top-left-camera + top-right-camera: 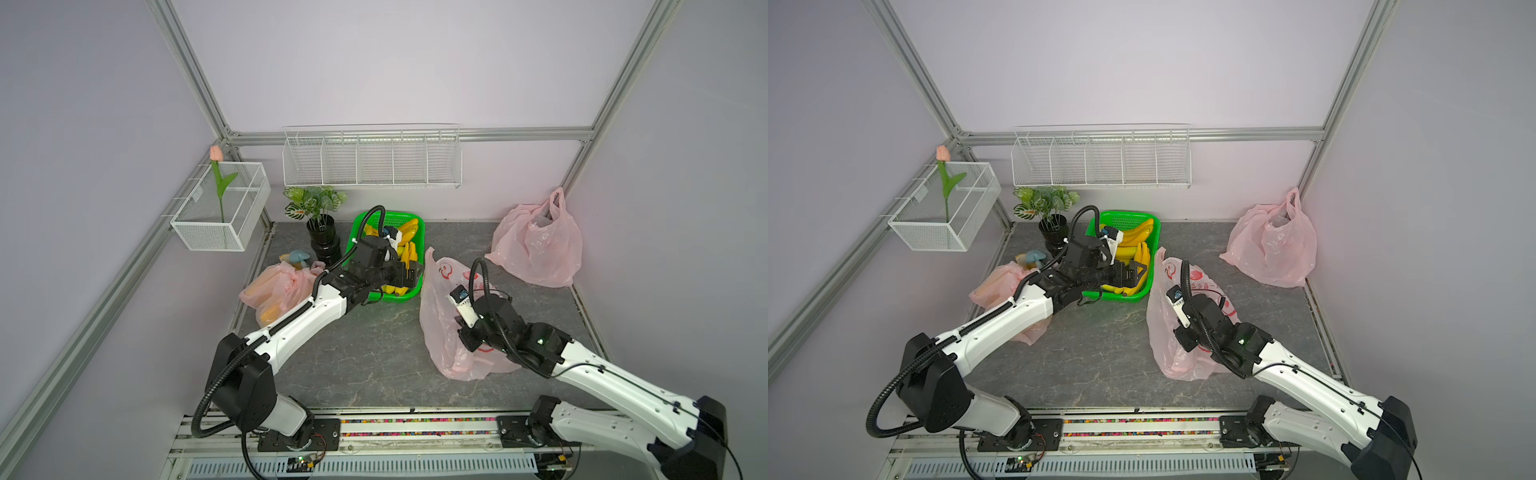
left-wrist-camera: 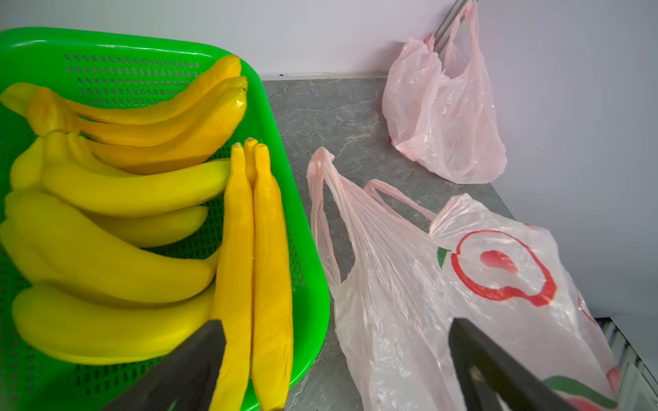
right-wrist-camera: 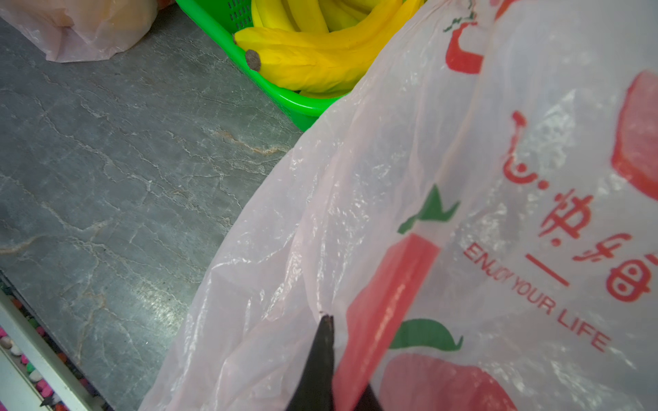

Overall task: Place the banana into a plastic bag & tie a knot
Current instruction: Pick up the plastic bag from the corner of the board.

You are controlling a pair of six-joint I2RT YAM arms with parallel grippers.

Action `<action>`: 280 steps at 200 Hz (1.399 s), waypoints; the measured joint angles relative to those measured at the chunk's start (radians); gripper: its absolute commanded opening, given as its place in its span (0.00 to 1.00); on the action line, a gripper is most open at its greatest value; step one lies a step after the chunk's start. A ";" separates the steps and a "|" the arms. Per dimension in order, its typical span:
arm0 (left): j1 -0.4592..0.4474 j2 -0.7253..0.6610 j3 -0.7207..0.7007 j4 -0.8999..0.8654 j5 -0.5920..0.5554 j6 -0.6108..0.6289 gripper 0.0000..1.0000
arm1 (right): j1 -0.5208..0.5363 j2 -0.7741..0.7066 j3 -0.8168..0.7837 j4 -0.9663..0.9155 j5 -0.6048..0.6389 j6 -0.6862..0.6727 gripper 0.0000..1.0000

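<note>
Hovering over the near right corner of the green basket [image 1: 388, 217], the left gripper [image 1: 412, 277] has its fingers spread wide and released. In the left wrist view one dark finger [image 2: 199, 359] shows over the bananas [image 2: 106, 249] and the second one [image 2: 487, 363] over the plastic bag [image 2: 409, 284], so the basket's right rim lies between them.

All the bananas are inside the green basket, at the far middle of the grey stone table [image 1: 374, 357]. They are several yellow bunches, and a straight, more orange pair [image 2: 256, 267] lies along the right wall.

The plastic bag, thin pink film with red and green print, stands just right of the basket and touches its rim. One handle [image 1: 430, 253] points up.

The right gripper [image 3: 325, 341] is clenched. Its two fingers meet in one point and they pinch the film of this bag on its near side.

A second pink bag [image 1: 536, 245] stands in the far right corner. A third bag [image 1: 274, 291], with something yellow-orange inside, lies on the left under the left arm. A potted plant [image 1: 318, 208] stands just left of the basket. A white wire shelf [image 1: 372, 160] hangs on the far wall. A wire box [image 1: 220, 212] with a pink tulip hangs on the left wall.
</note>
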 measured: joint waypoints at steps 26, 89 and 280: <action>0.002 0.032 0.004 0.073 0.070 0.002 1.00 | 0.040 -0.005 -0.027 0.027 0.008 -0.004 0.07; 0.001 0.079 -0.017 0.175 0.160 0.079 0.96 | 0.057 -0.051 -0.064 0.074 0.027 -0.023 0.07; -0.030 0.242 -0.034 0.417 0.313 -0.167 0.00 | 0.055 -0.100 -0.115 0.160 0.104 -0.021 0.13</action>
